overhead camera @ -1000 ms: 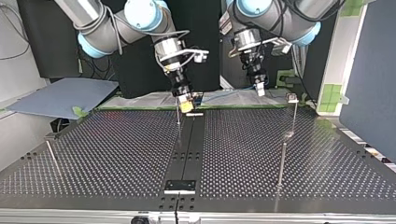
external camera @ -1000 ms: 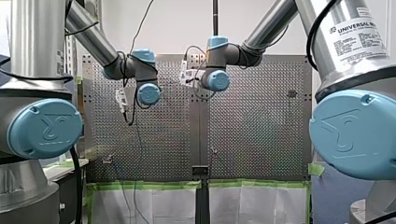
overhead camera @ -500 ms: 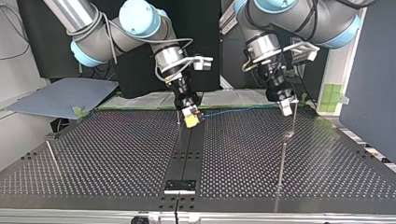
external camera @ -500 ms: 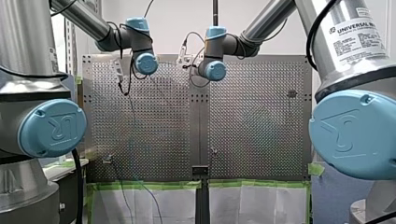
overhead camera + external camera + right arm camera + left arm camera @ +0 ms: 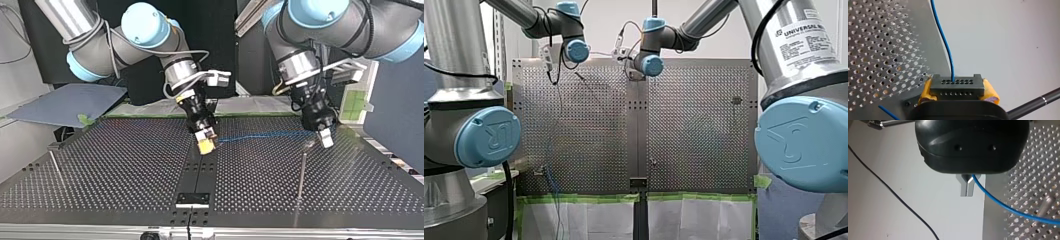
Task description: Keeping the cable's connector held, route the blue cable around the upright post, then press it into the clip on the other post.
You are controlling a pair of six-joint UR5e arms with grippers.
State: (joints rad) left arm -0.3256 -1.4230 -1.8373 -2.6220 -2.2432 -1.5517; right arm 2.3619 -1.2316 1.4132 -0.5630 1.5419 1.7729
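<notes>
My right end effector (image 5: 206,143) grips the connector (image 5: 957,86); my left end effector (image 5: 967,188) pinches the blue cable (image 5: 1003,206) beyond it, probably limp and light.

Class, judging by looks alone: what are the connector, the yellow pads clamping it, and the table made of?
Connector: probably moulded plastic, dark and matte, with neat rows of small holes.
Pads: likely rubber or foam, yellow and dull.
Table: bare metal, perhaps aluminium, with a grey sheen and even perforations.
</notes>
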